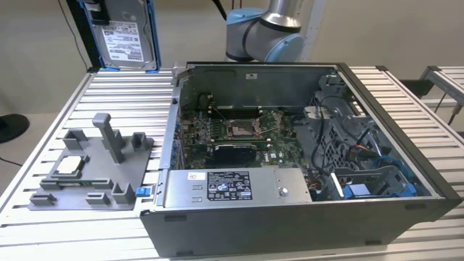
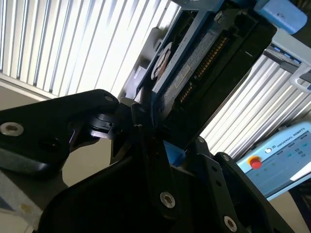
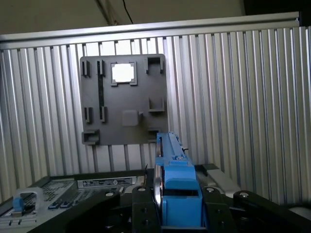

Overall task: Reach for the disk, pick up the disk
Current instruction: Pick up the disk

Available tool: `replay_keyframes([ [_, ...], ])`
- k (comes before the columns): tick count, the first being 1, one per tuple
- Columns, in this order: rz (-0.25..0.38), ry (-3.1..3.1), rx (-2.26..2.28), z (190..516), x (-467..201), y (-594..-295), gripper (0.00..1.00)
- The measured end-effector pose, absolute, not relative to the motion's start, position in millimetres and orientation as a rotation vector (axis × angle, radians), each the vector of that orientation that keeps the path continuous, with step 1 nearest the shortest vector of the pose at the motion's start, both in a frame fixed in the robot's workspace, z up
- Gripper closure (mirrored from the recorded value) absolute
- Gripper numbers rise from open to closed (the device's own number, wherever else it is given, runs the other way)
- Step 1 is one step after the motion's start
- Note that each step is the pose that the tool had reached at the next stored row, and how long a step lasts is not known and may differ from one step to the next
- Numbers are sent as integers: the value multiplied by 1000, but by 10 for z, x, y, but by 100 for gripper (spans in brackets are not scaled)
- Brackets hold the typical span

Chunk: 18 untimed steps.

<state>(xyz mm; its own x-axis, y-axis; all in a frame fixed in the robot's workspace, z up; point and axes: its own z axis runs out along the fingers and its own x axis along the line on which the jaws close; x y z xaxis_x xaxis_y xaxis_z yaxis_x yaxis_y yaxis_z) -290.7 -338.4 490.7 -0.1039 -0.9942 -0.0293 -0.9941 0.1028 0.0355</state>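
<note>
Open across the bare table slats point(image 1: 108, 92) around the grey fixture point(image 1: 91, 174). Blocked low by its upright posts point(image 1: 108, 136); blocked toward the exterior view's right by the computer case wall point(image 1: 173, 128). Unobstructed beneath the disk point(image 1: 125, 32), high above the slats.

a robotics lab or test cell: a ribbed aluminium bench point(image 1: 123, 92) carries an opened computer case point(image 1: 290, 228), a grey moulded fixture plate point(image 1: 108, 179) lies at the case's nine o'clock, and a blue-jointed robot arm point(image 1: 264, 38) stands at its twelve o'clock before plain walls.
</note>
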Motion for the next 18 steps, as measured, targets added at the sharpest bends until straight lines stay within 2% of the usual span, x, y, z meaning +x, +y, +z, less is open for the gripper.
replay_keyframes([
  [18, -71, -2331, 2103, 4898, -2433, -3384, 100],
])
